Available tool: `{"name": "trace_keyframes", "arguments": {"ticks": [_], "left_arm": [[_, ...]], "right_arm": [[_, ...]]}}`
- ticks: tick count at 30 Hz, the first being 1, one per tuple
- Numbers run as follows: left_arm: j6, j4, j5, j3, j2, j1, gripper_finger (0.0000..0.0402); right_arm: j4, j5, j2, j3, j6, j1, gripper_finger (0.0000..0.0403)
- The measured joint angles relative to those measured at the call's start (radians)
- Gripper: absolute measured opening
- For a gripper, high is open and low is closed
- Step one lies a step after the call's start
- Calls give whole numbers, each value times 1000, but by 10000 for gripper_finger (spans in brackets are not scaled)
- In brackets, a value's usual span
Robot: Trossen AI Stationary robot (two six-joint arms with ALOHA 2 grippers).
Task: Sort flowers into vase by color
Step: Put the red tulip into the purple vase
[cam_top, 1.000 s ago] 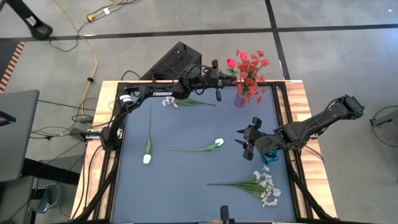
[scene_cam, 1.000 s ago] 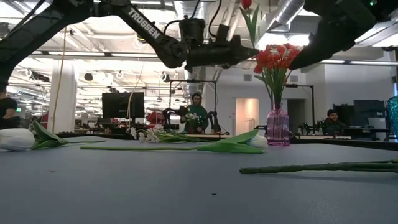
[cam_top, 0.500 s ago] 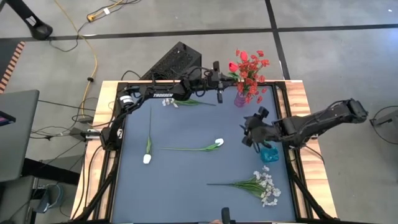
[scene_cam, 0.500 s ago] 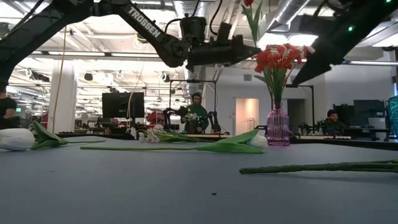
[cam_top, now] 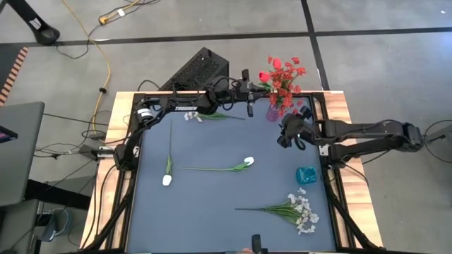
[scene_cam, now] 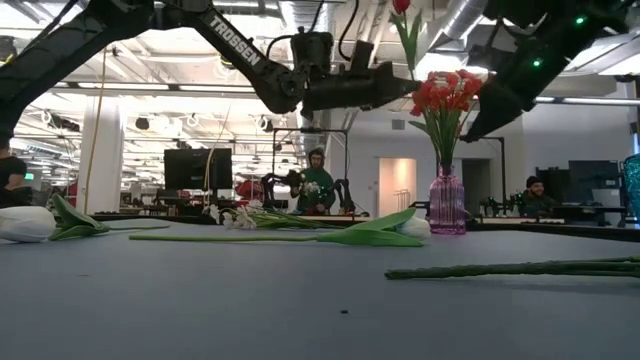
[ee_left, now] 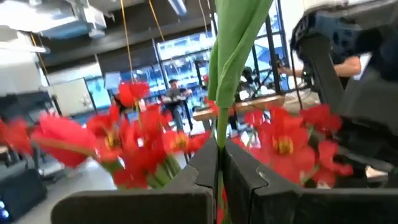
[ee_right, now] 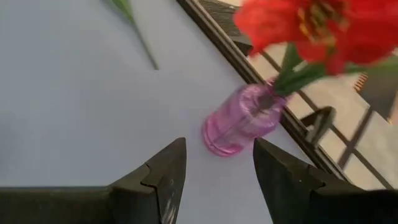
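Blue-grey table [cam_top: 219, 197], wood border. Left gripper [cam_top: 248, 90] sits at the far edge beside the purple vase [cam_top: 272, 111], jaws pinched tight on a red tulip [cam_top: 263, 72] stem, held upright next to the red bouquet [cam_top: 284, 83] in that vase. Right gripper [cam_top: 289, 132] hovers just in front of the vase, jaws half open, nothing held. Lying flat: white blossom spray [cam_top: 296, 210] near the front, two white tulips [cam_top: 248, 161] [cam_top: 167, 179] mid-table, small white sprig [cam_top: 192, 115] at the back. Teal vase [cam_top: 306, 175] stands on the right side.
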Motion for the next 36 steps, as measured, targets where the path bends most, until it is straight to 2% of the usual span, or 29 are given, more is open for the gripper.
{"name": "trace_keyframes", "arguments": {"ticks": [5, 8, 16, 22, 32, 36], "left_arm": [[-28, -2, -27, 1, 15, 9, 0], [-65, -2, -1, 2, 15, 13, 0], [-71, -33, 11, 2, 15, 13, 0], [-116, -25, 36, 2, 11, 38, 0], [-188, -13, 99, 2, 11, 73, 0], [-207, -11, 115, 2, 11, 86, 0]], "right_arm": [[169, -93, -18, -50, -149, -83, 211], [208, -138, -42, -91, -155, -141, 211], [221, -146, -65, -170, -141, -255, 211], [315, -185, -64, -193, -199, -322, 211], [400, -330, -44, -193, -322, -411, 211], [426, -430, -24, -194, -342, -485, 211]]}}
